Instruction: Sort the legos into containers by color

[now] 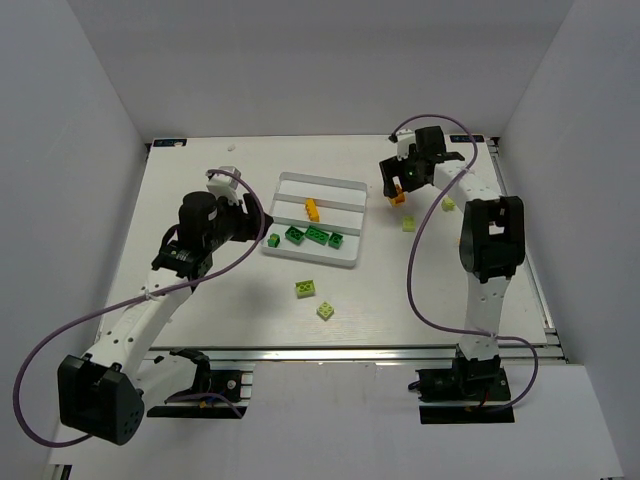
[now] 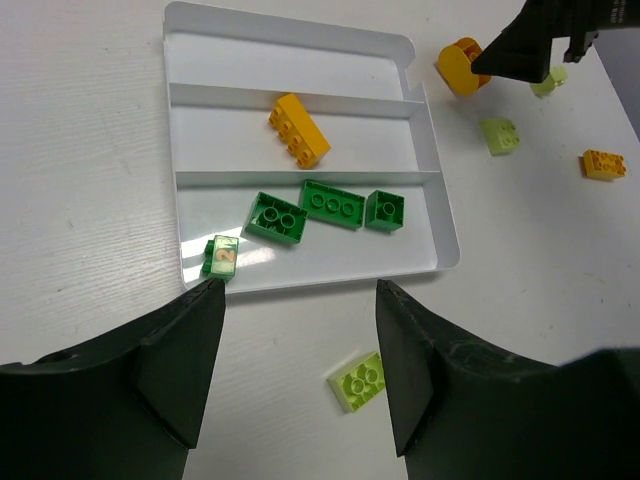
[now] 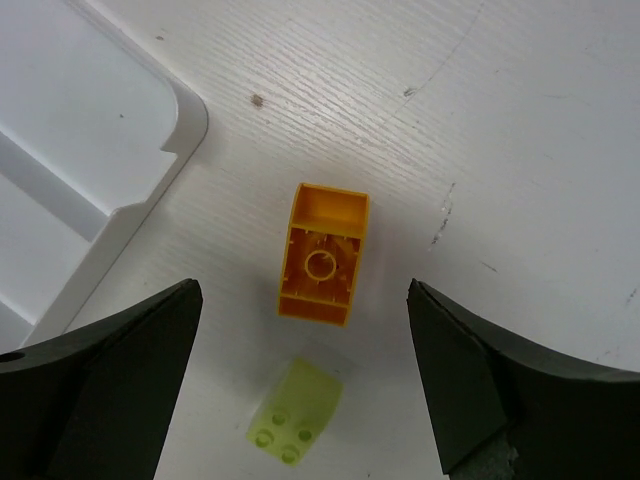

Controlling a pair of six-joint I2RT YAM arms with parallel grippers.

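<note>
Under half is sorted, I judge: four dark green legos lie in the near compartment of the tray, one orange lego is in the middle compartment, and the far compartment holds nothing. Two orange legos wait right of the tray, one untouched between the spread fingers of the right gripper, and four pale yellow-green legos lie loose, two on the tray's near side and two to its right. The left gripper hangs spread and empty by the tray's near left corner.
</note>
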